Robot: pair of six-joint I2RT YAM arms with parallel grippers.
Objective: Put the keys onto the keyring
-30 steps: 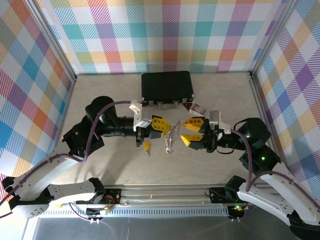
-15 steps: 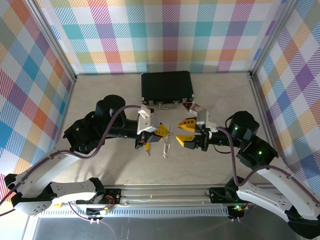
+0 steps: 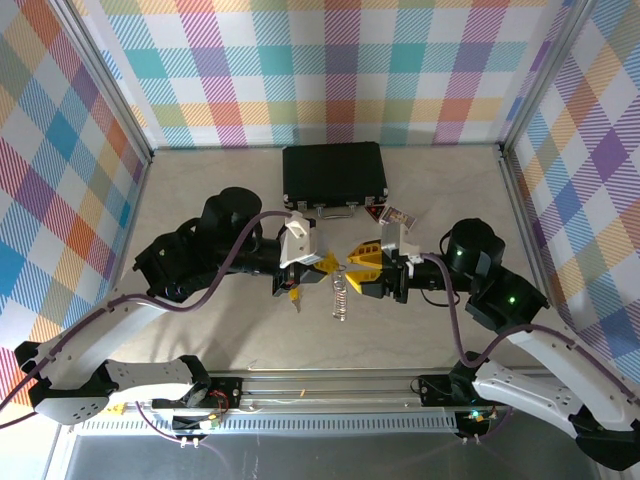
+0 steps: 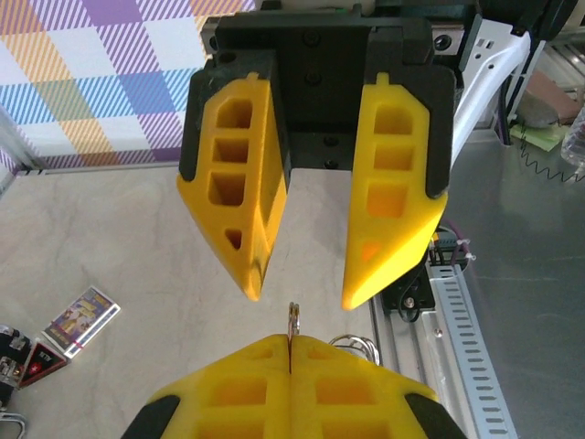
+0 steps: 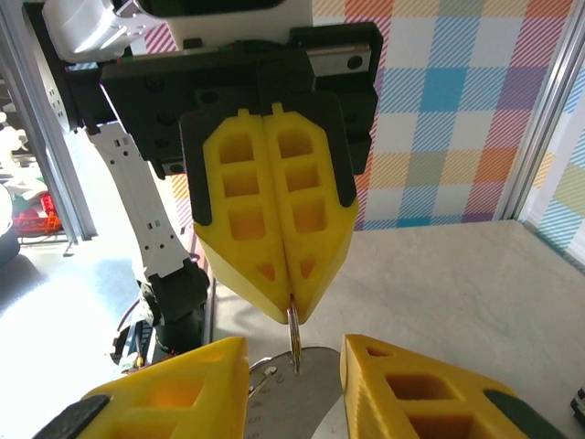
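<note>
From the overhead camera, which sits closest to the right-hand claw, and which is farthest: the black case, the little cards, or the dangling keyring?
1. keyring: hanging just off the fingertips of the right gripper.
2. small cards: on the table behind the gripper, beside the case.
3. black case: farthest, toward the back wall.

The keyring [image 5: 292, 337] (its top) hides inside the left pincer [image 5: 292, 315].

Bright even light, soft shadows

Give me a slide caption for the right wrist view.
Left gripper, shut on the thin keyring, faces the open right gripper.
</note>
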